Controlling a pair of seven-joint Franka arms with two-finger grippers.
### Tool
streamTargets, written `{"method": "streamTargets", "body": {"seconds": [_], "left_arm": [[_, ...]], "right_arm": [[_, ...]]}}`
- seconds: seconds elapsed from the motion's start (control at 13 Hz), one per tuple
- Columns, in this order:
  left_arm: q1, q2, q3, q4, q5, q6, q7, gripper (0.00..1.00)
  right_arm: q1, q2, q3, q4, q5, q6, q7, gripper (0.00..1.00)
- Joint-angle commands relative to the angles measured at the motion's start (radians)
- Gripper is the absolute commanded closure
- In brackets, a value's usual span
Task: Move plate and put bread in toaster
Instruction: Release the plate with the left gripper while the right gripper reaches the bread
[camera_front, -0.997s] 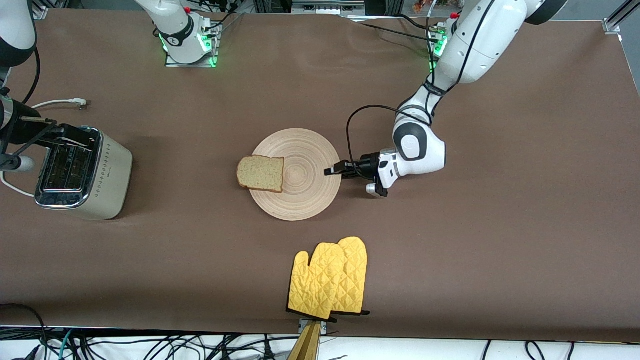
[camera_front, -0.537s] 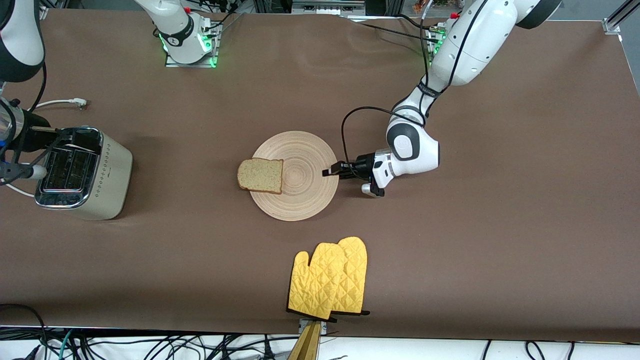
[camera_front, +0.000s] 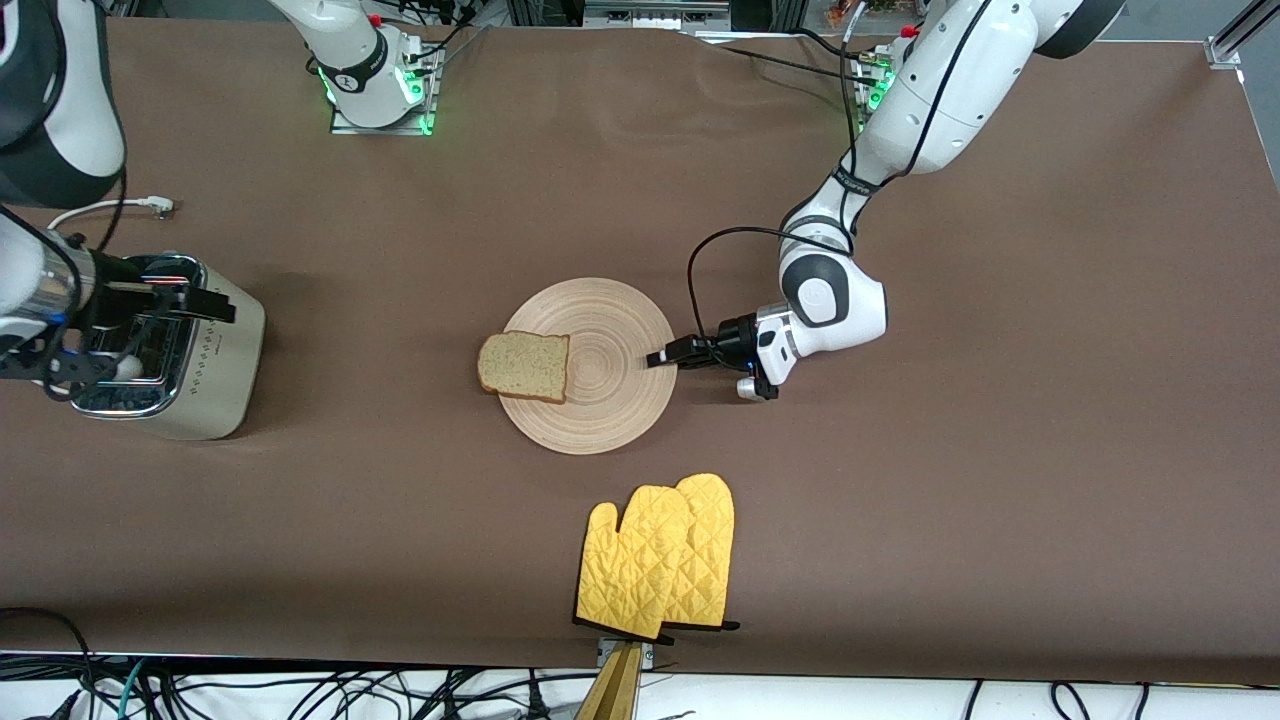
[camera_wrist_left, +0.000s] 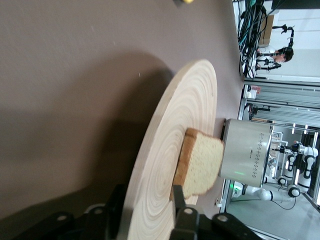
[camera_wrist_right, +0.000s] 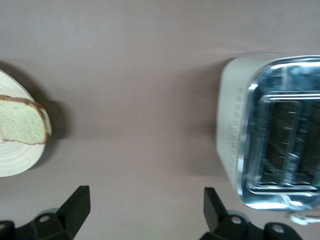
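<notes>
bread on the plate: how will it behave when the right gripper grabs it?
Bread looks soft, probably light, so a hard pinch may dent it. It overhangs the plate rim, likely giving the open right gripper an edge. Lying loose, it may slide if nudged.

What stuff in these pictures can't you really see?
- Inside the toaster slots: dark and blurred in the right wrist view; in the front view the right arm covers the top.
- Underside of the bread: hidden in every view, pressed against the plate.
- Inner faces of the oven mitts: they lie flat.
</notes>
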Motion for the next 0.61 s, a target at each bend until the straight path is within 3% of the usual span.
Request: {"method": "streamTargets", "body": {"seconds": [0.0,0.15,0.38,0.46,0.54], "left_arm": [[0.029,-0.062,0.020,-0.038,-0.033,-0.011,0.019,0.53],[0.108,-0.129,0.020,-0.108,-0.030,-0.021,0.019,0.47],[0.185,-0.207,0.020,-0.182,0.048,-0.023,0.017,0.47],[0.216,-0.217,0.020,-0.194,0.086,-0.023,0.019,0.00],[0.245,-0.230,0.022,-0.199,0.157,-0.023,0.019,0.00]], "right_arm": [[0.041,0.047,0.001,0.006,0.067,0.038,0.069,0.00],[0.055,0.097,0.001,0.004,0.141,0.072,0.074,0.00],[0.055,0.148,0.001,-0.032,0.273,0.147,0.072,0.00],[0.066,0.156,0.001,-0.055,0.292,0.190,0.072,0.00],[0.095,0.169,0.001,-0.078,0.307,0.239,0.074,0.00]]}}
